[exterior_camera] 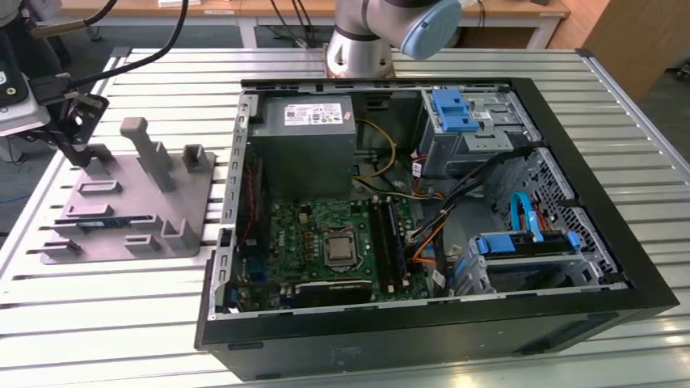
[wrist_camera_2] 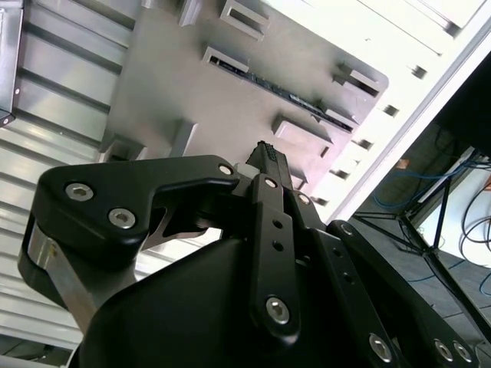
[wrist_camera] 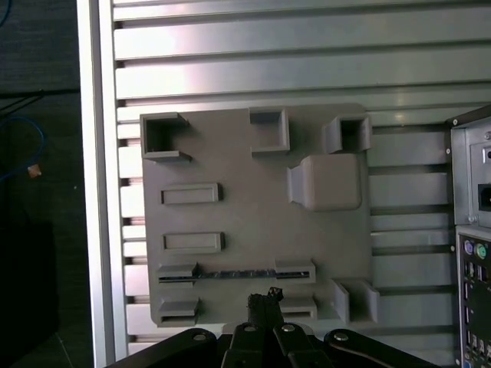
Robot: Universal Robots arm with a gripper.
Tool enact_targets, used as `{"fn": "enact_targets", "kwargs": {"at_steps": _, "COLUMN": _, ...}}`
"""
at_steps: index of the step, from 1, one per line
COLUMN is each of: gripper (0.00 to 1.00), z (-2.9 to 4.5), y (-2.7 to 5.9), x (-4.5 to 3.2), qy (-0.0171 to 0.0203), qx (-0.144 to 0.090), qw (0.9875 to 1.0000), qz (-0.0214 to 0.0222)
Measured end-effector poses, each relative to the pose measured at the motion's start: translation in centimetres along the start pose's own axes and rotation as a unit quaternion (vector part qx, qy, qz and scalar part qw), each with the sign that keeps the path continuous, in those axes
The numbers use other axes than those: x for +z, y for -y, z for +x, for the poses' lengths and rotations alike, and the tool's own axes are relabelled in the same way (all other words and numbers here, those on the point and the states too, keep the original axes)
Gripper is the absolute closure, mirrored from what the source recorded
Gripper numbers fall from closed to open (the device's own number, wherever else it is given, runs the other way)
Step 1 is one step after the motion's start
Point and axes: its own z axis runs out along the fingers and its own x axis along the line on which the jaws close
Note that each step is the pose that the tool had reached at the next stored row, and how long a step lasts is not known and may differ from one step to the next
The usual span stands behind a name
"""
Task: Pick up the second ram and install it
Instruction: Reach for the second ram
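Ribbed aluminium slats make up the table (exterior_camera: 108, 299), which carries two things in the exterior view: a grey fixture tray (exterior_camera: 135, 206) on the exterior view's left and an open black computer case (exterior_camera: 431, 343) on the exterior view's right. Inside the case lie the green motherboard (exterior_camera: 323, 242), a grey power supply (exterior_camera: 307, 141) at the far side and blue drive brackets (exterior_camera: 451, 109). The arm's base (exterior_camera: 361, 48) stands on the table just beyond the case.

The second ram (exterior_camera: 105, 220) sits in the tray, not in the case. It stands on its long edge, its two ends held in a pair of low grey holders, towards the tray's near side. In the first wrist view it shows as a thin dark strip (wrist_camera: 234, 273) spanning the gap between those holders, and in the second wrist view as a dark line (wrist_camera_2: 284, 92) across the grey tray (wrist_camera_2: 192, 92).

The claw (exterior_camera: 77, 153) hangs over the far left part of the tray, fingers pointing down beside an upright holder. In both wrist views its black fingertips (wrist_camera: 265, 297) are pressed together with nothing between them, so it is closed and empty. The ram lies just ahead of the tips in the first wrist view, apart from them.
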Motion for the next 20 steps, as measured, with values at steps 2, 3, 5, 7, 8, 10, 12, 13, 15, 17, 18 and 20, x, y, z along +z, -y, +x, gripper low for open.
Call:
{"fn": "enact_targets", "kwargs": {"at_steps": 2, "gripper": 0.90, "z": 0.00, "y": 0.00, "x": 0.11, "qy": 0.0000, "qx": 0.000, "qw": 1.0000, "qz": 0.0000}}
{"fn": "enact_targets", "kwargs": {"at_steps": 3, "gripper": 0.90, "z": -0.01, "y": 0.01, "x": 0.17, "qy": 0.0000, "qx": 0.000, "qw": 1.0000, "qz": 0.0000}}
{"fn": "enact_targets", "kwargs": {"at_steps": 5, "gripper": 0.90, "z": -0.01, "y": 0.01, "x": 0.30, "qy": 0.0000, "qx": 0.000, "qw": 1.0000, "qz": 0.0000}}
{"fn": "enact_targets", "kwargs": {"at_steps": 7, "gripper": 0.90, "z": -0.01, "y": 0.02, "x": 0.41, "qy": 0.0000, "qx": 0.000, "qw": 1.0000, "qz": 0.0000}}
{"fn": "enact_targets", "kwargs": {"at_steps": 8, "gripper": 0.90, "z": -0.01, "y": 0.02, "x": 0.47, "qy": 0.0000, "qx": 0.000, "qw": 1.0000, "qz": 0.0000}}
{"fn": "enact_targets", "kwargs": {"at_steps": 10, "gripper": 0.90, "z": -0.02, "y": 0.02, "x": 0.59, "qy": 0.0000, "qx": 0.000, "qw": 1.0000, "qz": 0.0000}}
{"fn": "enact_targets", "kwargs": {"at_steps": 12, "gripper": 0.90, "z": -0.02, "y": 0.03, "x": 0.70, "qy": 0.0000, "qx": 0.000, "qw": 1.0000, "qz": 0.0000}}
{"fn": "enact_targets", "kwargs": {"at_steps": 13, "gripper": 0.90, "z": -0.02, "y": 0.03, "x": 0.77, "qy": 0.0000, "qx": 0.000, "qw": 1.0000, "qz": 0.0000}}
{"fn": "enact_targets", "kwargs": {"at_steps": 15, "gripper": 0.90, "z": -0.03, "y": 0.03, "x": 0.89, "qy": 0.0000, "qx": 0.000, "qw": 1.0000, "qz": 0.0000}}
{"fn": "enact_targets", "kwargs": {"at_steps": 17, "gripper": 0.90, "z": -0.03, "y": 0.04, "x": 1.02, "qy": 0.0000, "qx": 0.000, "qw": 1.0000, "qz": 0.0000}}
{"fn": "enact_targets", "kwargs": {"at_steps": 18, "gripper": 0.90, "z": -0.03, "y": 0.04, "x": 1.08, "qy": 0.0000, "qx": 0.000, "qw": 1.0000, "qz": 0.0000}}
{"fn": "enact_targets", "kwargs": {"at_steps": 20, "gripper": 0.90, "z": -0.04, "y": 0.04, "x": 1.21, "qy": 0.0000, "qx": 0.000, "qw": 1.0000, "qz": 0.0000}}
